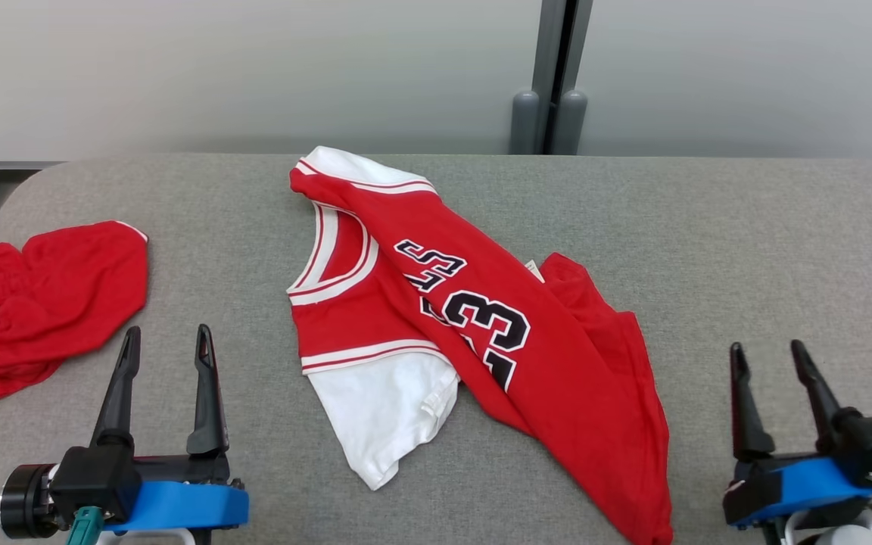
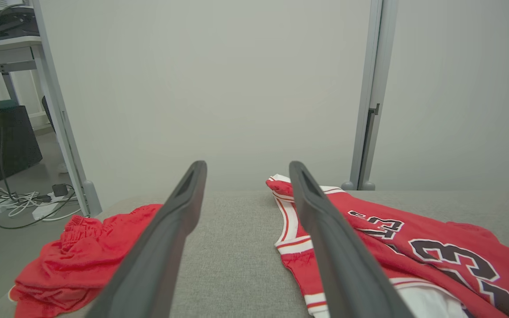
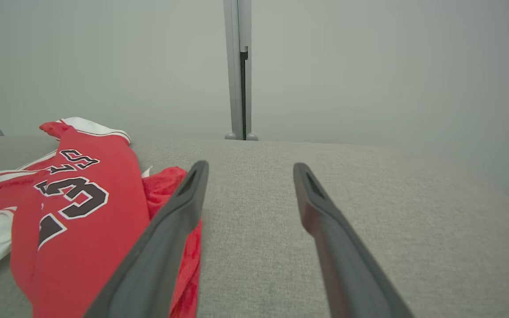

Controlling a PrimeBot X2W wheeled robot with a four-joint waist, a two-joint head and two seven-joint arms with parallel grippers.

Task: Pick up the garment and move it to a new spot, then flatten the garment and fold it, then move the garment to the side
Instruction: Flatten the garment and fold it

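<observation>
Grey woven fabric covered the tabletop (image 1: 746, 227) in front of you, and the jersey (image 1: 557, 378) lay on it near the middle, held by nothing. It was red with white trim, crumpled and folded over on itself. A long red band with black numerals ran diagonally from the far collar end towards your near right, where the hem met the bottom edge of the head view. A white panel (image 1: 383, 409) stuck out from under that band on the near left. Whether it was a lining or a sleeve, you could not have told from these views.

Your left gripper (image 1: 168, 329) was at the near left, fingers spread wide with nothing between them. It was apart from the jersey and near a second red cloth (image 1: 42, 303) bunched at the tabletop's left edge. Your right gripper (image 1: 767, 345) was at the near right, likewise spread and empty, over bare fabric to the right of the jersey. In the right wrist view one of its fingers overlapped the jersey's red edge, but contact was not clear. A grey post (image 1: 553, 76) stood against the pale wall (image 1: 254, 68) behind the tabletop.
</observation>
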